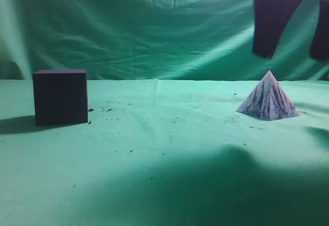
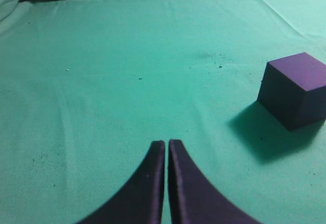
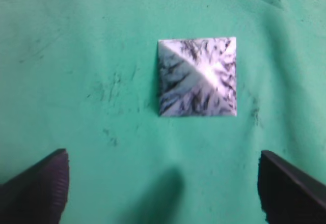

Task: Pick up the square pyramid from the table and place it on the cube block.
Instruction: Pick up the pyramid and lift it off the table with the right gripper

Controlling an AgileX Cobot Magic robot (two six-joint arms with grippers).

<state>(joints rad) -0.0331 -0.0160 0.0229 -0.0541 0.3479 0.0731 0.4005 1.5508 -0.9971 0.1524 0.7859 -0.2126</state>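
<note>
The surface [image 1: 169, 149] is a flat plane covered in wrinkled green cloth. Small dark crumbs lie scattered on it, densest just right of the cube and around the pyramid. A draped green backdrop [image 1: 154, 25] of similar cloth closes off the rear of the scene. A broad soft shadow covers the near part of the surface in the exterior view.

The cube [image 1: 60, 96] stands on the surface at the left of the exterior view, resting flat on one face, with its shadow falling to its left. It is matte and very dark purple, almost black. In the left wrist view the cube [image 2: 294, 89] sits at the right edge, well apart from the left tool.

The pyramid [image 1: 268, 98] stands upright on its base at the right of the exterior view, well apart from the cube. Its faces are whitish-lavender with dark marbled streaks. It touches only the surface.

Left tool [image 2: 166, 183]: the two dark fingers are pressed together with only a hairline gap, and nothing is held between them. It hovers over bare cloth.

Right tool [image 3: 163, 188]: the fingers are spread wide, one at each lower corner of the right wrist view, holding nothing. The pyramid [image 3: 197, 76] lies beyond them, seen from above, untouched. In the exterior view the right tool [image 1: 290, 23] appears as blurred dark shapes, probably hanging above the pyramid.
</note>
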